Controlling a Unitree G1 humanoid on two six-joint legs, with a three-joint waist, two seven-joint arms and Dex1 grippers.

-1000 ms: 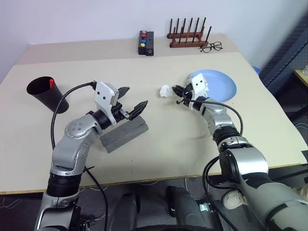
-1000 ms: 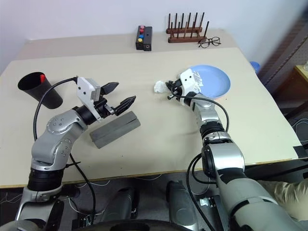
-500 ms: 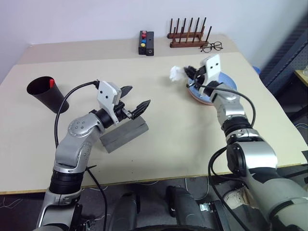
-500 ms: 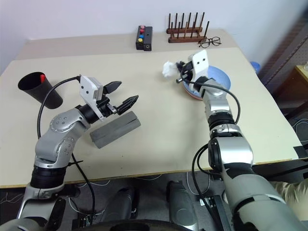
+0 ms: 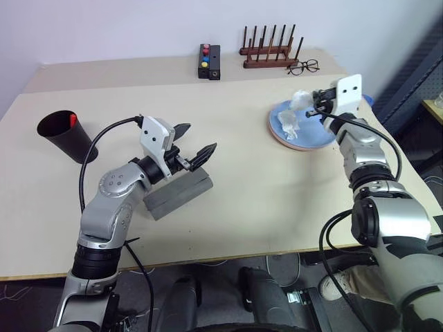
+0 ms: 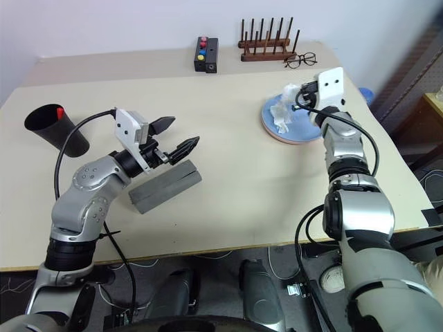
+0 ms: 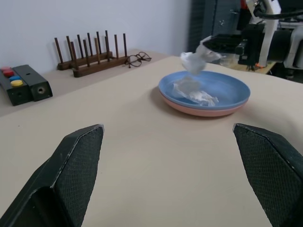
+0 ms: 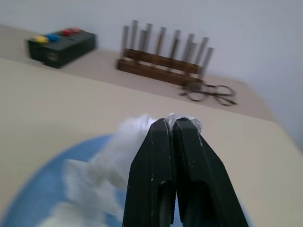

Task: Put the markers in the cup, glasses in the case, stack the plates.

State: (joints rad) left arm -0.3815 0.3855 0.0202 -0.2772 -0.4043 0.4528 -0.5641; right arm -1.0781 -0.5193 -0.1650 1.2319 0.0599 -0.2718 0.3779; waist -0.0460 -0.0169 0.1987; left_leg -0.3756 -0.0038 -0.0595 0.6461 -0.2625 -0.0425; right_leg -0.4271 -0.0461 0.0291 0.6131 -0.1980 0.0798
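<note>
The dark cup (image 5: 59, 133) stands at the table's left, with one marker's red tip (image 5: 73, 121) showing inside it. My left gripper (image 5: 194, 142) hangs open just above the closed grey case (image 5: 181, 197). The glasses are in view. At the right, the blue plate (image 5: 320, 135) lies stacked on the pink plate (image 5: 293, 145). My right gripper (image 5: 317, 104) is shut on a crumpled white paper wad (image 5: 299, 100), held above the blue plate's far side. The shut fingers (image 8: 171, 124) pinch that wad (image 8: 130, 137). Another white scrap (image 7: 191, 92) lies in the blue plate.
At the back edge sit a black button box (image 5: 210, 61), a wooden peg rack (image 5: 270, 52) and thin wire-rimmed eyeglasses (image 5: 304, 67). The table's right edge runs close behind the plates.
My right gripper swung right and up with the white wad, from the table beside the plates to above them. The left arm stayed put, still open over the case.
</note>
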